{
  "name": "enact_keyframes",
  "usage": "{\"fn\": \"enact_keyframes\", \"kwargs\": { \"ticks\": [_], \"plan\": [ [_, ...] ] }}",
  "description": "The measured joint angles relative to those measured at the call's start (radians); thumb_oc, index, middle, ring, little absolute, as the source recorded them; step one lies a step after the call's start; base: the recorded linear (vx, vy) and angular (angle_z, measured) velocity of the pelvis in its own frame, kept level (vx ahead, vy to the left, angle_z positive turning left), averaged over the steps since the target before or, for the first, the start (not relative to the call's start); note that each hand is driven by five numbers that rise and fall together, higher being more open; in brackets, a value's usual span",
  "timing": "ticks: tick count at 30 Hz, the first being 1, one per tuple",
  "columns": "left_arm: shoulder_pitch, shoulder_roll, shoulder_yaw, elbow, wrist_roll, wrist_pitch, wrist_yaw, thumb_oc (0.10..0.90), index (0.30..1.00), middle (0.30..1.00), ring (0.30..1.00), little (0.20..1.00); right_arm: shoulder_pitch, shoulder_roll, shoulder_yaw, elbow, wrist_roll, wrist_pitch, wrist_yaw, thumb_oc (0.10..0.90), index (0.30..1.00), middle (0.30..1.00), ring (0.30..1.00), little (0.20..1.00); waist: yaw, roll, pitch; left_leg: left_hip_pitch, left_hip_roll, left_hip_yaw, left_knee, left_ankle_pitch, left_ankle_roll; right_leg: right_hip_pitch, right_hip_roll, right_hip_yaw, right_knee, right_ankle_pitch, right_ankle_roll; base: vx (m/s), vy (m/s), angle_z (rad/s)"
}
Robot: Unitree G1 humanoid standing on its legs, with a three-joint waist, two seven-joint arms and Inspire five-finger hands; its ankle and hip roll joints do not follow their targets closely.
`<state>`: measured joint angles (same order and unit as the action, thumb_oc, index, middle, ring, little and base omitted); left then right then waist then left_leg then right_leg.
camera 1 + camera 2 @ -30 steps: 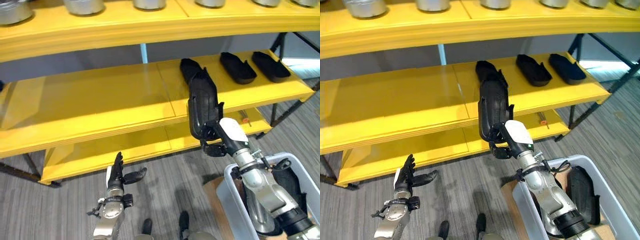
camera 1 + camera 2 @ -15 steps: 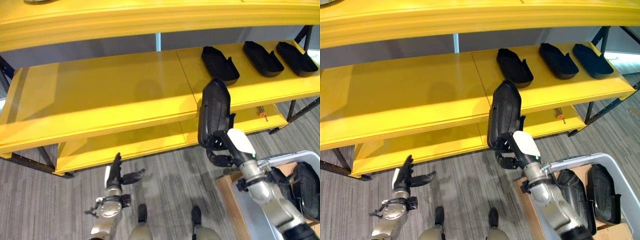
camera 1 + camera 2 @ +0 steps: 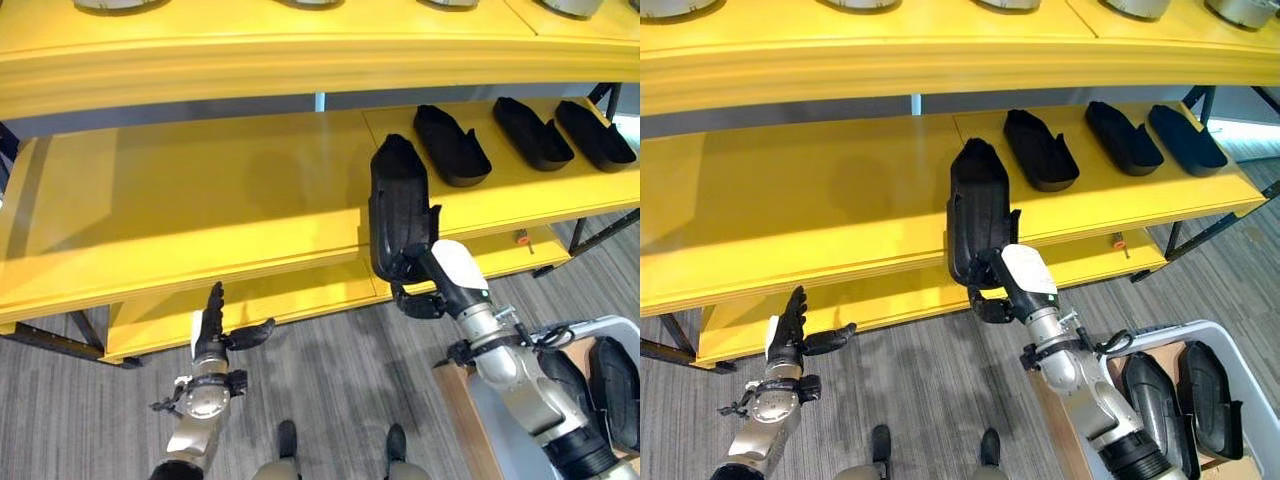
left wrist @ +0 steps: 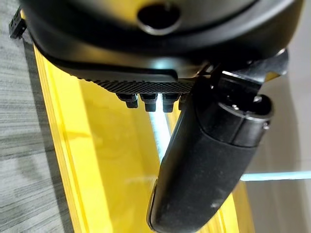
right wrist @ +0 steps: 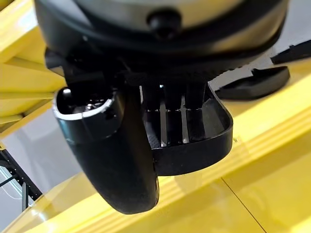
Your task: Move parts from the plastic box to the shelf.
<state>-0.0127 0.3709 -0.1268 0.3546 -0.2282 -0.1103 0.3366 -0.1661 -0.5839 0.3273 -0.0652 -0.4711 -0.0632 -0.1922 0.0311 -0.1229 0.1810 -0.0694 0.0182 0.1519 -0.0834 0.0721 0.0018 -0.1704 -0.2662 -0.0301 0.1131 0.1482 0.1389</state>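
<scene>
Part (image 3: 398, 210) upright in right hand (image 3: 418, 290), long axis running from the hand up toward the middle shelf (image 3: 180, 200), far end over its front edge.
Fingers and thumb clamp its lower end. Three like parts (image 3: 451, 145) lie on that shelf to the right; two more sit in the plastic box (image 3: 1200, 335). Left hand (image 3: 212, 335) hangs low, fingers straight, empty.

right hand (image 3: 992, 290) gripping black part (image 3: 978, 210), yellow shelf (image 3: 820, 215)
</scene>
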Motion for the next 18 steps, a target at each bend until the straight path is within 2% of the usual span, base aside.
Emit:
{"fn": "enact_keyframes", "kwargs": {
  "ticks": [3, 4, 5, 6, 8, 10, 11, 13, 14, 16, 17, 18],
  "plan": [
    [-0.002, 0.001, -0.039, 0.009, 0.0, 0.0, -0.012, 0.9, 1.0, 1.0, 1.0, 1.0, 0.012, -0.004, 0.022, 0.005, -0.001, 0.017, 0.001, 0.4, 0.3, 0.3, 0.3, 0.3, -0.022, 0.016, 0.006, -0.002, -0.018, -0.027, 0.05, -0.033, 0.041, -0.121, -0.019, 0.046, 0.287, 0.019, 0.005, 0.09, 0.069, 0.26],
    [0.008, 0.003, -0.049, 0.009, 0.001, 0.001, -0.024, 0.9, 1.0, 1.0, 1.0, 1.0, 0.015, -0.003, 0.041, 0.005, -0.001, 0.017, 0.002, 0.4, 0.3, 0.3, 0.3, 0.3, -0.031, 0.037, 0.013, 0.006, -0.021, -0.045, 0.064, -0.047, 0.052, -0.169, -0.025, 0.073, 0.383, 0.015, 0.017, 0.18, -0.051, 0.42],
    [0.014, 0.002, -0.052, 0.008, 0.001, 0.001, -0.027, 0.9, 1.0, 1.0, 1.0, 1.0, 0.015, -0.003, 0.054, 0.005, -0.002, 0.014, 0.005, 0.4, 0.3, 0.3, 0.3, 0.3, -0.033, 0.042, 0.016, 0.022, -0.022, -0.051, 0.062, -0.052, 0.055, -0.194, -0.02, 0.076, 0.432, -0.026, 0.019, 0.23, -0.135, 0.27],
    [0.024, 0.003, -0.05, 0.006, 0.001, 0.001, -0.029, 0.9, 1.0, 1.0, 1.0, 1.0, 0.014, -0.003, 0.062, 0.003, -0.003, 0.002, 0.011, 0.4, 0.3, 0.3, 0.3, 0.3, -0.028, 0.056, 0.016, 0.03, -0.023, -0.054, 0.053, -0.054, 0.054, -0.21, -0.017, 0.056, 0.412, -0.067, 0.014, 0.25, -0.188, 0.14],
    [0.031, 0.003, -0.029, 0.006, 0.0, 0.001, -0.029, 0.9, 1.0, 1.0, 1.0, 1.0, 0.01, 0.001, 0.069, -0.002, -0.008, -0.024, 0.011, 0.4, 0.3, 0.3, 0.3, 0.3, -0.026, 0.069, 0.019, 0.032, -0.033, -0.064, 0.038, -0.049, 0.049, -0.202, -0.005, 0.051, 0.213, -0.099, 0.026, 0.25, -0.249, 0.22],
    [0.024, 0.0, 0.001, 0.031, -0.001, 0.0, -0.027, 0.9, 1.0, 1.0, 1.0, 1.0, 0.008, 0.001, 0.081, -0.001, -0.008, -0.028, 0.014, 0.4, 0.3, 0.3, 0.3, 0.3, -0.032, 0.064, 0.019, 0.033, -0.055, -0.093, 0.025, -0.047, 0.036, -0.152, -0.025, 0.047, -0.121, -0.055, 0.059, 0.2, -0.272, 0.45],
    [0.023, -0.003, 0.013, 0.051, -0.001, 0.0, -0.021, 0.9, 1.0, 1.0, 1.0, 1.0, 0.004, 0.005, 0.092, -0.001, -0.008, -0.025, 0.014, 0.4, 0.3, 0.3, 0.3, 0.3, -0.029, 0.059, 0.02, 0.038, -0.059, -0.102, 0.026, -0.048, 0.021, -0.139, -0.032, 0.045, -0.211, -0.008, 0.064, 0.13, -0.24, 0.5],
    [0.03, -0.005, 0.018, 0.075, -0.003, 0.0, -0.012, 0.9, 1.0, 1.0, 1.0, 1.0, 0.023, 0.007, 0.094, 0.002, -0.009, -0.019, 0.017, 0.4, 0.3, 0.3, 0.3, 0.3, -0.037, 0.051, 0.024, 0.067, -0.052, -0.153, 0.025, -0.042, 0.019, -0.09, -0.024, 0.036, -0.202, 0.064, 0.06, 0.14, -0.293, 0.75],
    [0.047, -0.006, 0.023, 0.061, -0.002, 0.0, -0.013, 0.9, 1.0, 1.0, 1.0, 1.0, 0.033, 0.005, 0.095, 0.003, -0.01, -0.019, 0.022, 0.4, 0.3, 0.3, 0.3, 0.3, -0.033, 0.036, 0.022, 0.089, -0.044, -0.173, 0.018, -0.047, 0.009, -0.044, -0.012, 0.009, -0.202, 0.076, 0.046, 0.13, -0.354, 0.76],
    [0.096, -0.003, 0.043, 0.01, -0.003, -0.001, -0.013, 0.9, 1.0, 1.0, 1.0, 1.0, 0.029, 0.007, 0.095, 0.003, -0.009, -0.019, 0.027, 0.4, 0.3, 0.3, 0.3, 0.3, -0.01, -0.018, -0.003, 0.105, -0.027, -0.206, 0.007, -0.061, -0.029, 0.031, 0.039, -0.018, -0.202, 0.114, 0.013, 0.12, -0.31, 0.5],
    [0.102, -0.004, 0.051, 0.006, -0.003, -0.003, -0.012, 0.9, 1.0, 1.0, 1.0, 1.0, 0.005, 0.004, 0.095, 0.007, -0.007, -0.024, 0.029, 0.4, 0.3, 0.3, 0.3, 0.3, 0.01, -0.03, -0.007, 0.105, -0.008, -0.208, 0.007, -0.07, -0.047, 0.036, 0.059, -0.044, -0.202, 0.062, -0.01, 0.08, -0.255, 0.27],
    [0.107, -0.006, 0.049, 0.006, -0.007, -0.002, -0.013, 0.9, 1.0, 1.0, 1.0, 1.0, -0.025, 0.006, 0.095, 0.017, -0.002, -0.028, 0.029, 0.4, 0.3, 0.3, 0.3, 0.3, 0.009, -0.016, -0.002, 0.093, 0.027, -0.215, 0.009, -0.067, -0.06, 0.037, 0.093, -0.058, -0.202, 0.065, -0.025, 0.1, -0.238, 0.26]
  ]
}}
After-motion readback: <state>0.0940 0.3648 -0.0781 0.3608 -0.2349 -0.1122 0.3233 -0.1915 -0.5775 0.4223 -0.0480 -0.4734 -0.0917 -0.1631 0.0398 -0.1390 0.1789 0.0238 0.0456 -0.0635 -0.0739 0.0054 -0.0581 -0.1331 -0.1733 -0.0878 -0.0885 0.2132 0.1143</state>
